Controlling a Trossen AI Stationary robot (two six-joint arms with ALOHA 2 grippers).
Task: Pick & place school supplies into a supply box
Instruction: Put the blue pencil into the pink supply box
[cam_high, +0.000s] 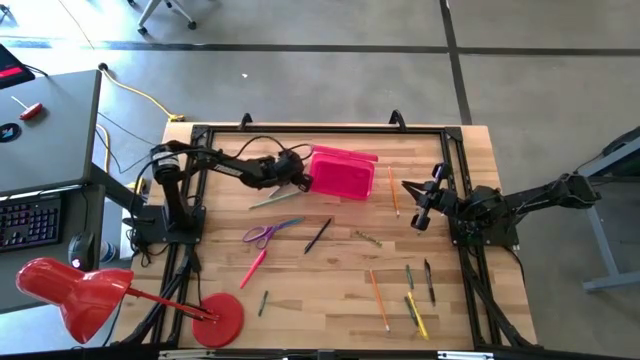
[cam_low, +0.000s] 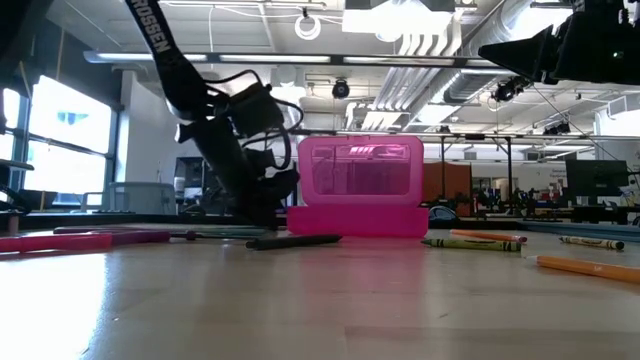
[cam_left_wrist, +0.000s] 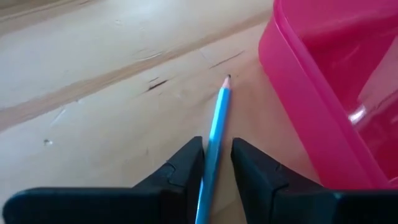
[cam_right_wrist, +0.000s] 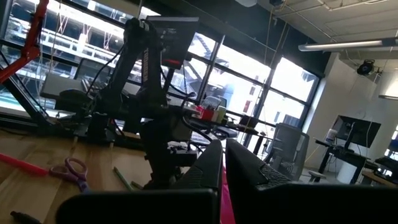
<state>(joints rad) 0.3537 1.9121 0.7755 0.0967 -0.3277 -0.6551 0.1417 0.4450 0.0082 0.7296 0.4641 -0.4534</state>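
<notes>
A blue pencil (cam_left_wrist: 219, 118) lies flat on the wooden table, its tip just beside the pink supply box (cam_high: 345, 172) at the far middle. The box stands with its lid (cam_low: 360, 165) raised. My left gripper (cam_left_wrist: 217, 146) is open and low over the pencil, one finger on each side of its shaft. In the high view, my left gripper (cam_high: 300, 183) is just left of the box. My right gripper (cam_right_wrist: 222, 155) is shut on nothing and held up at the table's right side (cam_high: 412, 190). My left gripper's fingers (cam_left_wrist: 186, 162) stand astride the blue pencil's shaft (cam_left_wrist: 214, 140), behind its tip. They slant down from the table's left and lie along the pencil. A gap shows beside one finger. I cannot tell whether the other touches the pencil.
Purple scissors (cam_high: 262, 233), a pink pen (cam_high: 253, 268) and a black pen (cam_high: 318, 235) lie in the middle. An orange pencil (cam_high: 394, 195) lies right of the box. Several pencils (cam_high: 410, 295) lie near right. A red lamp (cam_high: 80, 295) stands at the near left.
</notes>
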